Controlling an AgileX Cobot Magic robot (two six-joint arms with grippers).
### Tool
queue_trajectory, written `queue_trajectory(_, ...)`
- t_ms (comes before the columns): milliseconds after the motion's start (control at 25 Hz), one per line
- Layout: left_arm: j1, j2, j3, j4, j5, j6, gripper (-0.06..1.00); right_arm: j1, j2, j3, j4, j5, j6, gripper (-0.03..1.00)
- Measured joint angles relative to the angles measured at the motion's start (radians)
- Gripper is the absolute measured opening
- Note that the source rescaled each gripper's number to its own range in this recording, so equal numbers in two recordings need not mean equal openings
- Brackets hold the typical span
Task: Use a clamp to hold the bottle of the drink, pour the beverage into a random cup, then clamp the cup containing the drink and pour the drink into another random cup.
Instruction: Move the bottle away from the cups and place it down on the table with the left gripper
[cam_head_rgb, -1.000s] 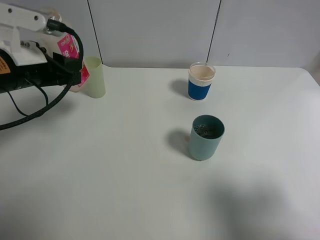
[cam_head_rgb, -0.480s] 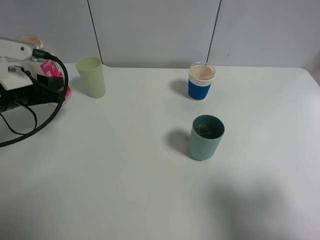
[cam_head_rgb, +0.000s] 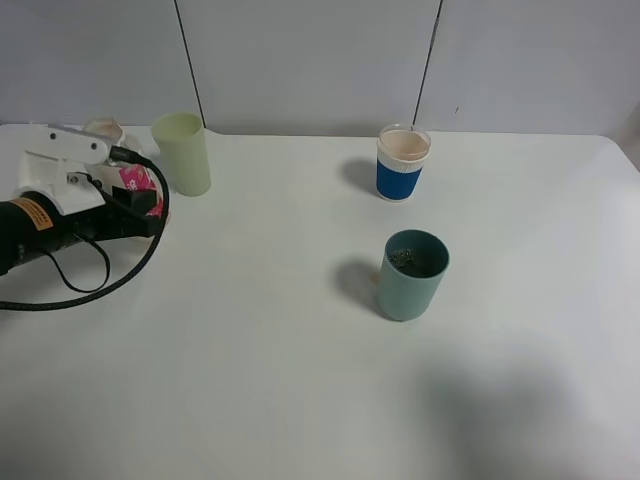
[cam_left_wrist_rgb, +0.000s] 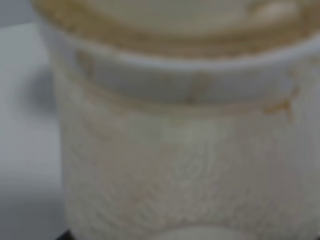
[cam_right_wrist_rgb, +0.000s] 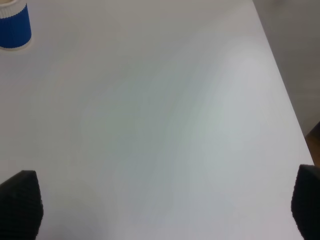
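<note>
Gripper, left: we see the left gripper (cam_head_rgb: 112, 178) pressed together on the bottle (cam_head_rgb: 138, 181), with its black jaws on both sides of the body.
Gripper, right: the right gripper (cam_right_wrist_rgb: 162, 205) is spread wide and holds nothing. We see only its two dark ribbed fingertips (cam_right_wrist_rgb: 20, 202), above the bare table (cam_right_wrist_rgb: 160, 110).
Bottle, place: far to the left of the teal tumbler (cam_head_rgb: 411, 278) in the high view and well apart from it. We cannot tell if it touches the table.
Bottle, look: translucent plastic with a wide round neck and a bright pink label. In the left wrist view it fills the picture, blurred and whitish, with brownish traces near the neck.
Teal tumbler: plain, straight-sided, matte grey-green, upright. The beverage (cam_head_rgb: 413, 262) shows dark and low inside.
Blue-banded cup (cam_head_rgb: 403, 163): behind the teal tumbler and apart from it, upright. It is short and whitish, with a pale rim.
Pale yellow-green tumbler (cam_head_rgb: 183, 155): far left of the teal tumbler and further back, upright, with smooth walls.
Table, surface: white, smooth, flat.
</note>
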Motion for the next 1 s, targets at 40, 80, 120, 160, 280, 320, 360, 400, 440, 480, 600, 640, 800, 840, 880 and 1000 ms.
queue_trajectory(40,0.0,0.016,0.0,0.0,-0.006,0.003,0.0,0.0,0.0,0.0,0.0,0.0,0.0,1.0)
queue_trajectory(80,0.0,0.03,0.0,0.0,-0.011,0.005,0.0,0.0,0.0,0.0,0.0,0.0,0.0,1.0)
queue_trajectory(120,0.0,0.039,0.0,0.0,-0.017,0.006,0.0,0.0,0.0,0.0,0.0,0.0,0.0,1.0)
queue_trajectory(160,0.0,0.048,0.0,0.0,-0.019,0.006,0.0,0.0,0.0,0.0,0.0,0.0,0.0,1.0)
queue_trajectory(280,0.0,0.068,-0.001,0.0,-0.035,0.007,0.0,0.0,0.0,0.0,0.0,0.0,0.0,1.0)
queue_trajectory(320,0.0,0.075,-0.001,0.0,-0.046,0.008,0.0,0.0,0.0,0.0,0.0,0.0,0.0,1.0)
queue_trajectory(360,0.0,0.082,-0.001,0.0,-0.056,0.009,0.0,0.0,0.0,0.0,0.0,0.0,0.0,1.0)
queue_trajectory(400,0.0,0.101,-0.001,0.0,-0.091,0.018,0.0,0.0,0.0,0.0,0.0,0.0,0.0,1.0)
queue_trajectory(440,0.0,0.115,-0.001,0.0,-0.109,0.022,0.0,0.0,0.0,0.0,0.0,0.0,0.0,1.0)
queue_trajectory(480,0.0,0.126,-0.001,0.0,-0.131,0.026,0.0,0.0,0.0,0.0,0.0,0.0,0.0,1.0)
queue_trajectory(600,0.0,0.164,-0.001,0.011,-0.188,0.029,0.0,0.0,0.0,0.0,0.0,0.0,0.0,1.0)
queue_trajectory(640,0.0,0.174,-0.001,0.014,-0.197,0.031,0.0,0.0,0.0,0.0,0.0,0.0,0.0,1.0)
queue_trajectory(800,0.0,0.21,-0.001,0.018,-0.213,0.057,0.0,0.0,0.0,0.0,0.0,0.0,0.0,1.0)
queue_trajectory(840,0.0,0.216,-0.001,0.019,-0.217,0.06,0.0,0.0,0.0,0.0,0.0,0.0,0.0,1.0)
queue_trajectory(880,0.0,0.22,-0.001,0.019,-0.219,0.062,0.0,0.0,0.0,0.0,0.0,0.0,0.0,1.0)
queue_trajectory(1000,0.0,0.222,-0.001,0.019,-0.228,0.066,0.0,0.0,0.0,0.0,0.0,0.0,0.0,1.0)
